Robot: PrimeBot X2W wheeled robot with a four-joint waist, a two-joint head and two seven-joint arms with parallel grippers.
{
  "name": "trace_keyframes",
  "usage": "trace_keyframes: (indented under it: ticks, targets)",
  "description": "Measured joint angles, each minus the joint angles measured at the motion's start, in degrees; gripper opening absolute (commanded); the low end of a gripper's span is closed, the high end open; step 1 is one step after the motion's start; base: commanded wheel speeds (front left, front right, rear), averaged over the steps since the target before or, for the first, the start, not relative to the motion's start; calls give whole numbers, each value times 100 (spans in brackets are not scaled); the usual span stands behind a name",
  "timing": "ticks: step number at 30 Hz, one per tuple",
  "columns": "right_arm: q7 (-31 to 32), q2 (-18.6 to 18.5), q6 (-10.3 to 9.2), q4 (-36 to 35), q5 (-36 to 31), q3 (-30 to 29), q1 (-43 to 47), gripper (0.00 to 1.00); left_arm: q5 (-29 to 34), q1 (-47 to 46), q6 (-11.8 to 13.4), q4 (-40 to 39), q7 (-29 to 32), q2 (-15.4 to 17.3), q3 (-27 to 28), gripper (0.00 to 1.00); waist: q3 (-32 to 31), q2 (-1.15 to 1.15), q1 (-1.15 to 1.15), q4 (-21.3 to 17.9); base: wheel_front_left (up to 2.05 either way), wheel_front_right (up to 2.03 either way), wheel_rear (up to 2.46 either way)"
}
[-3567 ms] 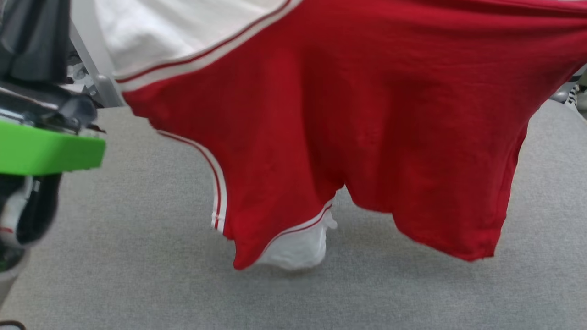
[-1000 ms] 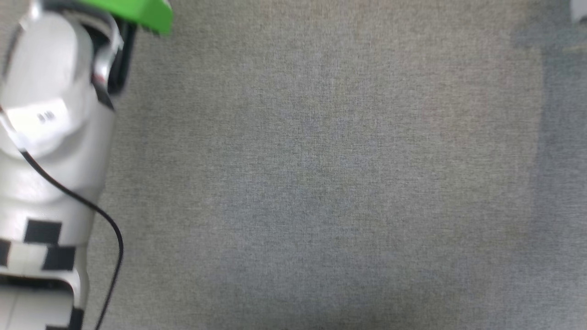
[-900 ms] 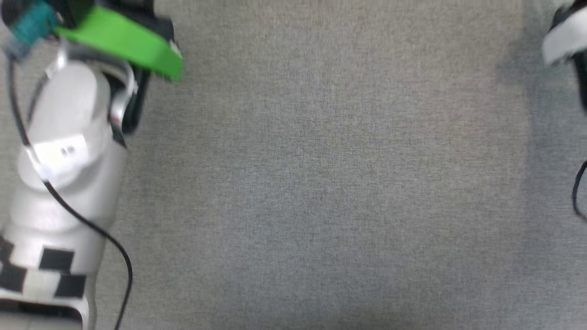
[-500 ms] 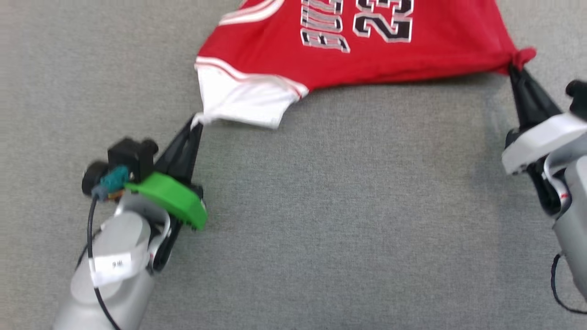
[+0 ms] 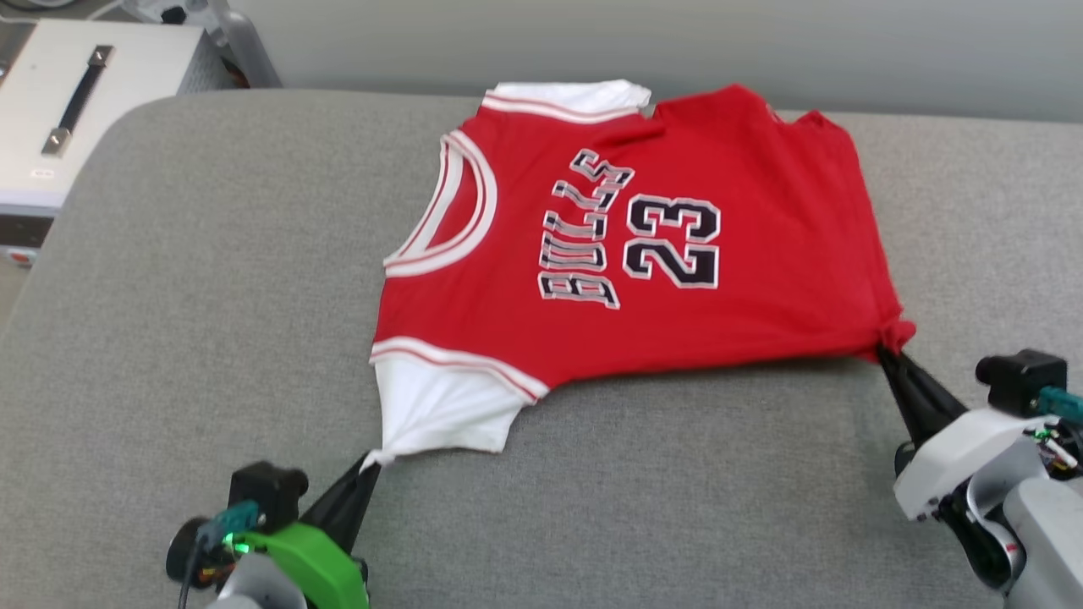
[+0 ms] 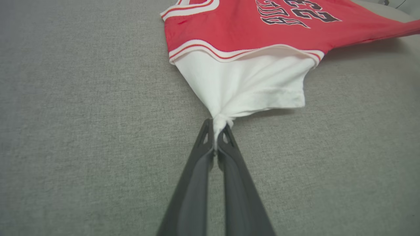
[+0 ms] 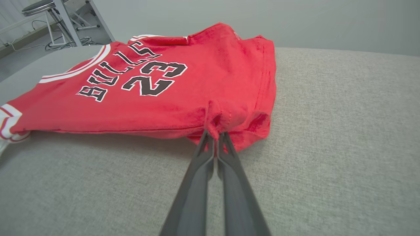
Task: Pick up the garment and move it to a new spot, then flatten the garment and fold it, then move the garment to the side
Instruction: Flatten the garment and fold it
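Left gripper [image 5: 369, 463]: clamped on the white sleeve tip of the shirt [image 5: 761, 254], at its 7 o'clock. Right gripper [image 5: 885, 352]: clamped on the red hem corner, 4 o'clock. The shirt lies lettering up on a grey cushion [image 5: 211, 296].

I see a grey fabric surface [image 5: 211, 254] all around, a plain pale wall [image 5: 677, 42] beyond, a white case [image 5: 144, 85] far left.

the garment [image 5: 761, 254] is soft matt cloth with flat printed lettering. the counter [image 5: 211, 296] is covered in coarse grey woven fabric. the fingers [image 6: 193, 183] look like smooth dark plastic, faintly shiny. a green plastic cover [image 5: 317, 562] looks smooth.
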Motion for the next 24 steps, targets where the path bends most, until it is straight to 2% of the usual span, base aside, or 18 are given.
trace_keyframes:
  ticks: [6,12,17,24]
  targets:
    - [-23,-122,0,-235,1,235,402,0,-289,727,2,-370,80,291,78,0,-389,0,0,-17,0,0,0]
    - [5,-237,0,-314,108,215,893,0,-533,1280,2,-1009,345,613,-2,0,-668,0,0,-28,0,0,0]
    - [248,-371,0,-530,292,169,1419,0,-769,1662,1,-1595,676,857,-204,0,-808,0,0,-22,0,0,0]
    - [864,-547,0,-1222,694,-4,2185,0,-1125,2112,1,-2303,972,1407,-430,0,-778,0,0,-64,0,0,0]
